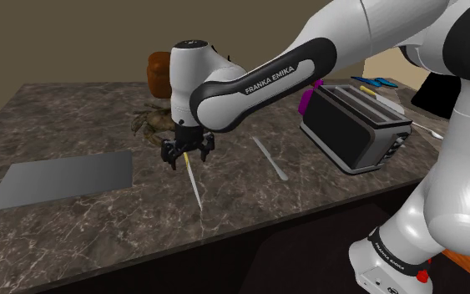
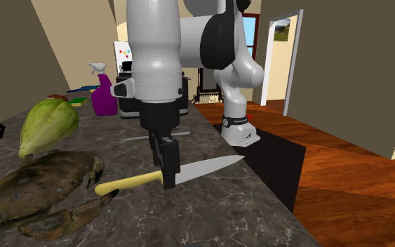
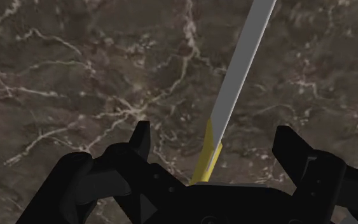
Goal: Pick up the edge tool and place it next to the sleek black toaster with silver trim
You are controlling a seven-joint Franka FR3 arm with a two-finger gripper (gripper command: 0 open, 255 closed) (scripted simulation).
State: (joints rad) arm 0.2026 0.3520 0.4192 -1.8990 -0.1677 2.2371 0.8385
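Note:
A knife with a yellow handle and a long silver blade (image 1: 195, 182) lies flat on the dark marble counter (image 1: 74, 117). My gripper (image 1: 187, 157) is lowered over it where handle meets blade. In the wrist view the knife (image 3: 238, 76) runs between the two black fingers (image 3: 140, 135), which stand wide apart and do not touch it, so the gripper (image 3: 213, 132) is open. The second exterior view has the gripper (image 2: 168, 177) straddling the knife (image 2: 206, 167). The black toaster with silver trim (image 1: 354, 125) stands toward the shoulder view's right.
A brown crab (image 2: 41, 186) and a green gourd (image 2: 48, 123) lie close to the knife's handle end. A grey mat (image 1: 66, 179) lies at the shoulder view's left, and a silver utensil (image 1: 270, 159) between knife and toaster. A purple spray bottle (image 2: 104, 95) stands by the toaster.

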